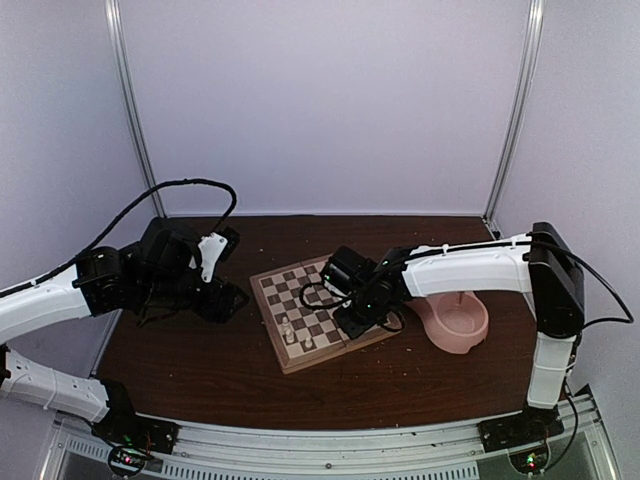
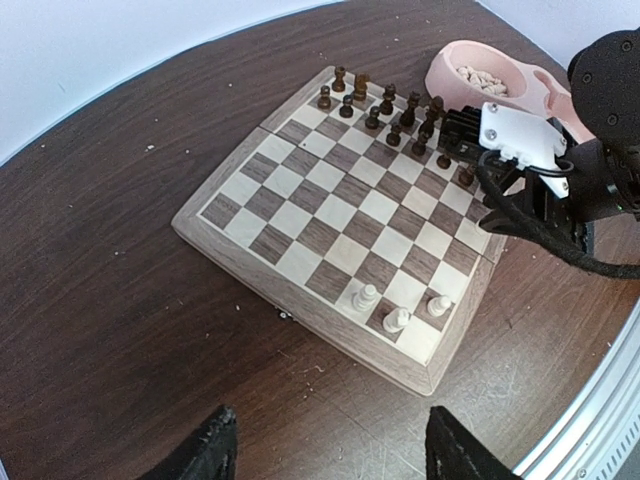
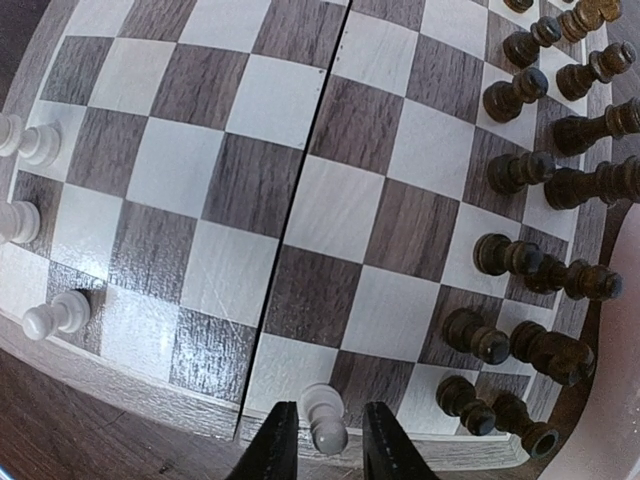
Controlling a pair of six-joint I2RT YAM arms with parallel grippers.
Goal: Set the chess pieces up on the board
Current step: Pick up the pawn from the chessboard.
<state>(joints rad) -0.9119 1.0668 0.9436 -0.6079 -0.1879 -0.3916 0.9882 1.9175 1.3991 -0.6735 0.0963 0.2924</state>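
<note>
Placing step: right gripper (image 3: 328, 410) jaws narrow around white piece (image 3: 322, 422) at board (image 3: 250, 190) 6 o'clock edge, firm grip unclear. Left gripper (image 2: 330, 415) wide open, empty. Next: seat piece upright on square.

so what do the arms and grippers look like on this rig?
The left arm and right arm have white shells with black joints, and a black cable runs along each. The left gripper and right gripper have black fingers.

Both our claws parted
Our white left arm (image 1: 40, 305) carries its black left gripper (image 2: 325, 450) spread wide; our white right arm (image 1: 470, 270) points its black right gripper (image 3: 330, 410) down, narrowly parted.
</note>
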